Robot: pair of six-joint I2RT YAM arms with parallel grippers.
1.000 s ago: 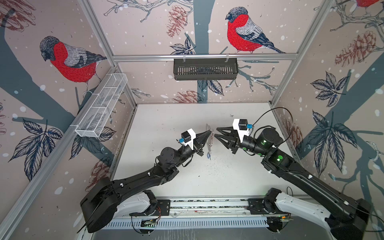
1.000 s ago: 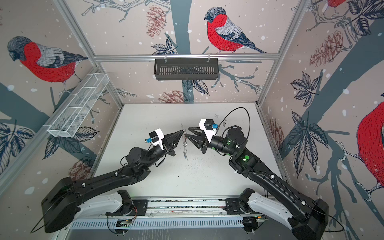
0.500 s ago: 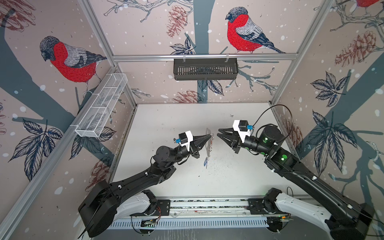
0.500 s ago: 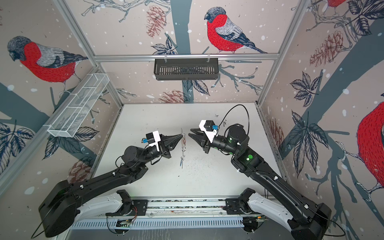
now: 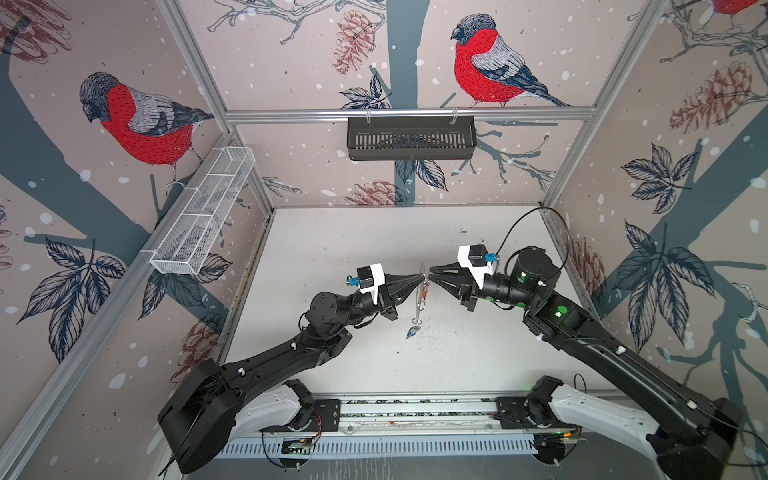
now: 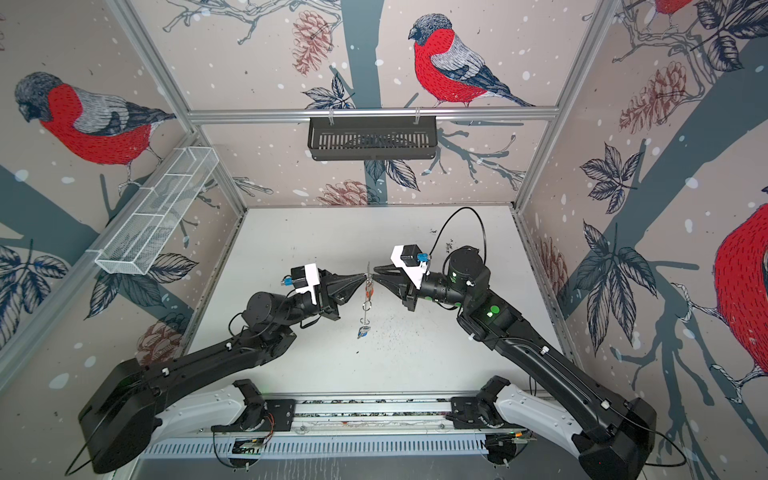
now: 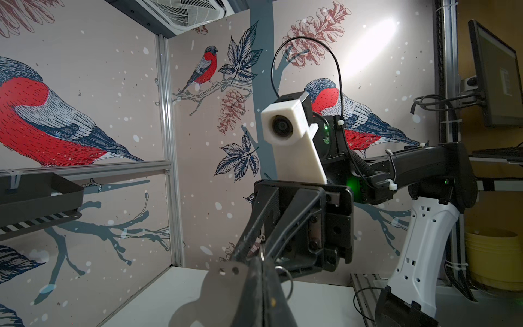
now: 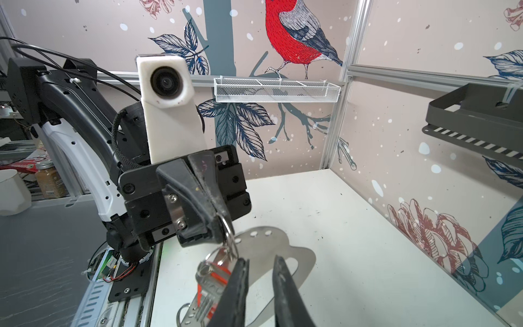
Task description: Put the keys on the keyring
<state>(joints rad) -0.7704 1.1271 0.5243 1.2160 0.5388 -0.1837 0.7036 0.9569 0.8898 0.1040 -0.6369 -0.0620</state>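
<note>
The keyring [image 8: 285, 249], a flat grey plate with small holes along its curved edge, hangs in the air edge-on in both top views [image 5: 419, 299] [image 6: 366, 309]. My left gripper [image 5: 420, 277] [image 7: 261, 262] is shut on its upper edge beside a metal ring [image 8: 229, 239]. One of the keys, with a red-orange tag [image 8: 216, 273] [image 6: 369, 289], hangs against the plate. A key with a blue tag [image 5: 413, 331] [image 6: 364, 331] dangles at the bottom. My right gripper [image 5: 432, 271] [image 8: 260, 264] faces the plate. A narrow gap shows between its fingers [image 8: 240, 273], nothing in it.
A black slotted basket [image 5: 411, 137] hangs on the back wall and a white mesh tray [image 5: 203, 216] on the left wall. The white tabletop [image 5: 374, 249] lies below the raised grippers. The arm bases sit on a rail [image 5: 415, 409] at the front edge.
My right gripper's jaws have narrowed from partly open to a small gap, close to the plate. The left gripper keeps holding the plate, shifted only slightly.
</note>
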